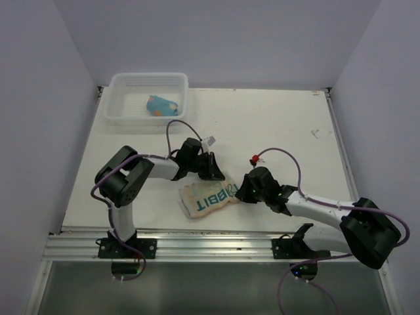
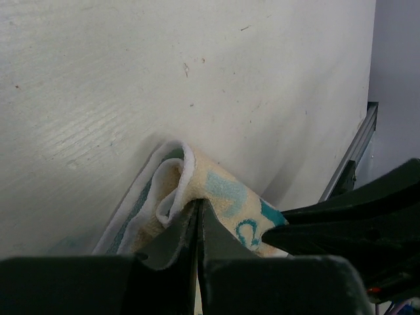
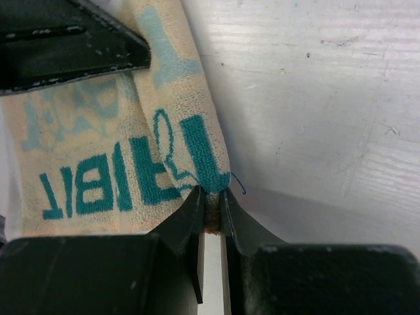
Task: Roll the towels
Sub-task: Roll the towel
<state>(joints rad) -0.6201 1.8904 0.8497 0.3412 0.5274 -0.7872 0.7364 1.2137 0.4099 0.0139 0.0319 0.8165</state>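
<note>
Cream towel (image 1: 205,199) | left gripper (image 2: 198,211) at fold | right gripper (image 3: 211,202) pinching edge

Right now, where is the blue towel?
In the top view, the blue towel lies inside the white basket at the far left corner of the table, apart from the cream towel near the front edge.

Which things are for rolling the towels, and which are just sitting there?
For the job: cream RABBIT towel, pinched by the right hand; blue dotted towel.
Just sitting there: white basket, holding the blue one; table.
</note>
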